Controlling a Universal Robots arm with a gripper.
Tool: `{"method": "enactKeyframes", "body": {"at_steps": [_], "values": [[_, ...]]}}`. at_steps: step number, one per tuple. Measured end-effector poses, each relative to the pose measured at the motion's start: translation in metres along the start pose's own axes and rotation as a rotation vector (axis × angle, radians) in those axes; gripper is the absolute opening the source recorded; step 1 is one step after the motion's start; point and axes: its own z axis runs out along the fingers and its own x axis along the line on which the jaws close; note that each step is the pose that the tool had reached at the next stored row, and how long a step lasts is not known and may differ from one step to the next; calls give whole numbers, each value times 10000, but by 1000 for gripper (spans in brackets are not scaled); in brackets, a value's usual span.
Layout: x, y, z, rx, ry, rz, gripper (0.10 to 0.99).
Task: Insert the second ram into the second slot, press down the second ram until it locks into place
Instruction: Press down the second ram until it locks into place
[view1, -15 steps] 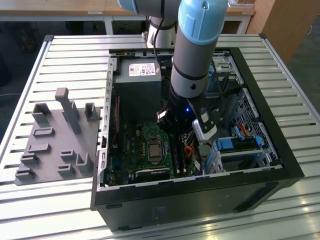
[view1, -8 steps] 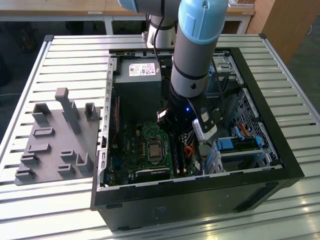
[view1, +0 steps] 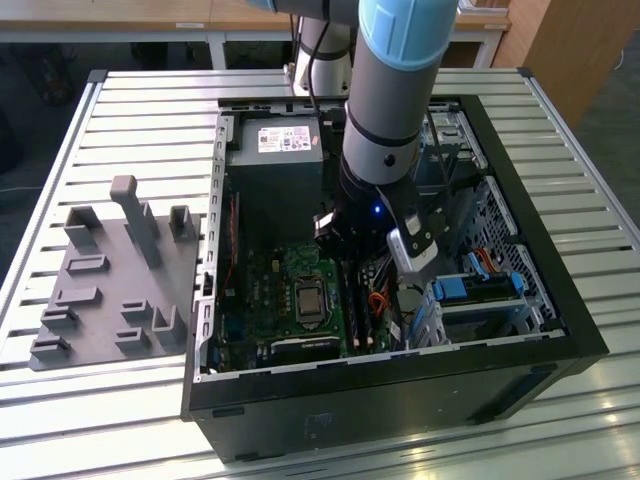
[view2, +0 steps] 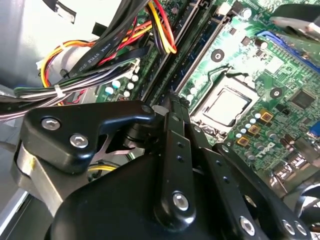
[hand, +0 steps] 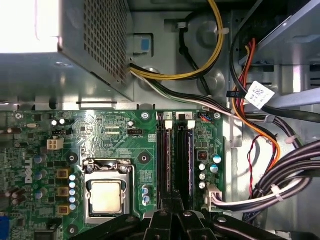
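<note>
My gripper (view1: 351, 262) hangs inside the open computer case, low over the green motherboard (view1: 265, 300). In both wrist views its black fingers are pressed together, tips (view2: 172, 98) (hand: 172, 201) at one end of the long black memory slots (hand: 176, 150) (view2: 186, 50) beside the processor socket (hand: 106, 192). A thin bluish edge (hand: 190, 150), which looks like the second ram seen edge-on, runs along one slot. I cannot tell whether the fingertips touch it. The slot latches (hand: 175, 116) sit at the far end.
Bundles of black, yellow and red cables (hand: 260, 150) lie close beside the slots. The grey power supply box (view1: 275, 150) and the drive cage (view1: 480, 290) crowd the case. A grey fixture plate (view1: 110, 280) lies on the slatted table at the exterior view's left.
</note>
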Motion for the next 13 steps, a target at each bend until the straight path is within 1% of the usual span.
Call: {"method": "enactKeyframes", "body": {"at_steps": [4, 9, 13], "values": [[1, 1, -48, 1, 0, 0, 106], [2, 2, -87, 0, 1, 0, 106], [2, 2, -92, -2, 0, 0, 106]]}}
